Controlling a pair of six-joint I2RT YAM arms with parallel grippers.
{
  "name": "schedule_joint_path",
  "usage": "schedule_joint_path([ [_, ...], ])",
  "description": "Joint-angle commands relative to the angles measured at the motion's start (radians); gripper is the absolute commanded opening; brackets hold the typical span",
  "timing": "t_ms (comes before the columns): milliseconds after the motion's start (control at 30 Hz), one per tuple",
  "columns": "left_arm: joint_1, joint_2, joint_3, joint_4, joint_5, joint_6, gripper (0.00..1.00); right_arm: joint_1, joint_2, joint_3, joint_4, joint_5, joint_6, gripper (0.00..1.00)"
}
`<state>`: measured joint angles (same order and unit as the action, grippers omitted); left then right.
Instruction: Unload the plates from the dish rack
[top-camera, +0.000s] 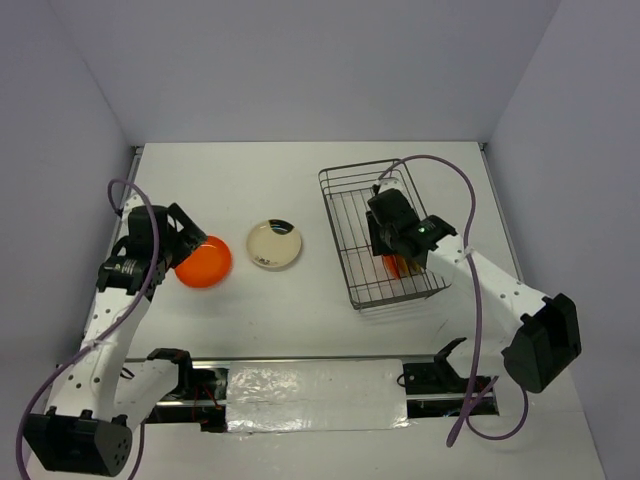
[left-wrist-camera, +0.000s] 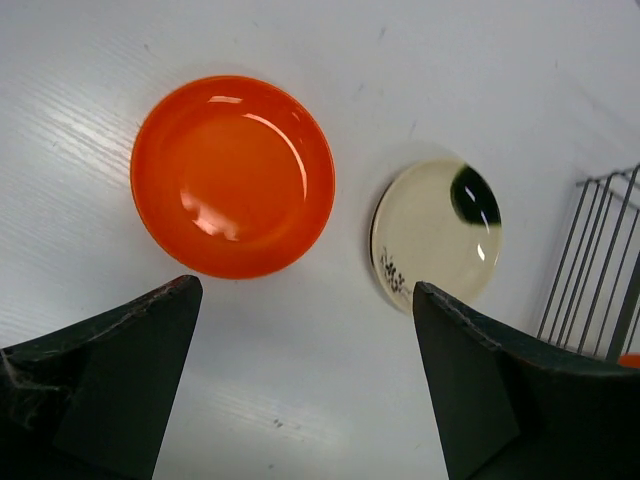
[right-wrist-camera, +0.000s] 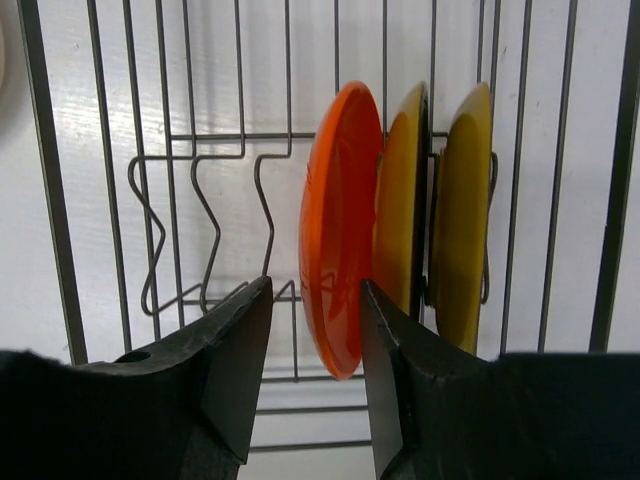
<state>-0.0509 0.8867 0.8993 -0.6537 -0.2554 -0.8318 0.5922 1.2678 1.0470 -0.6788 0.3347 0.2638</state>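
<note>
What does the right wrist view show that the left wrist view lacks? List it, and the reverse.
Right wrist only: a racked orange plate and two olive-yellow plates standing on edge, right gripper straddling the orange one's rim. Left wrist only: a flat orange plate and cream plate, left gripper open. Both: the dish rack and white table.

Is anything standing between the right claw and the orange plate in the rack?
Nothing visible does. The orange plate stands between the fingers of the right claw in the dish rack; an olive-yellow plate stands close beside it.
</note>
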Motion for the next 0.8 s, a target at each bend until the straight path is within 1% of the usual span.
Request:
schedule_joint_path([
  [0,-0.017,-0.038,0.029,-0.017,0.104,0.122,1.00,0.004,0.039,0.056,0.057,0.020,-0.029,0.47],
  [67,-0.017,-0.072,0.026,-0.034,0.104,0.141,0.99,0.004,0.067,0.053,0.074,0.001,-0.026,0.45],
  [133,-0.017,-0.091,0.027,-0.040,0.108,0.163,0.99,0.004,0.087,0.053,0.084,-0.008,-0.023,0.36],
  [200,-0.017,-0.106,0.029,-0.052,0.117,0.177,1.00,0.004,0.090,0.051,0.087,-0.016,-0.015,0.32],
  [233,-0.017,-0.107,0.035,-0.058,0.120,0.183,0.99,0.003,0.087,0.051,0.091,-0.014,-0.014,0.24],
  [333,-0.017,-0.109,0.039,-0.073,0.127,0.206,0.99,0.004,0.058,0.054,0.091,0.000,-0.008,0.19],
  [400,-0.017,-0.111,0.043,-0.075,0.136,0.214,1.00,0.004,0.038,0.068,0.087,0.004,-0.012,0.18],
  [500,-0.017,-0.111,0.049,-0.073,0.153,0.218,0.99,0.004,0.024,0.094,0.071,0.006,-0.026,0.12],
  [600,-0.017,-0.112,0.062,-0.080,0.162,0.214,1.00,0.004,0.013,0.128,0.045,0.001,-0.034,0.11],
  [700,-0.017,-0.117,0.085,-0.078,0.171,0.204,0.99,0.004,-0.019,0.171,0.022,-0.066,-0.032,0.11],
  [767,-0.017,-0.109,0.111,-0.080,0.168,0.197,0.99,0.004,-0.041,0.215,0.010,-0.156,-0.040,0.12],
])
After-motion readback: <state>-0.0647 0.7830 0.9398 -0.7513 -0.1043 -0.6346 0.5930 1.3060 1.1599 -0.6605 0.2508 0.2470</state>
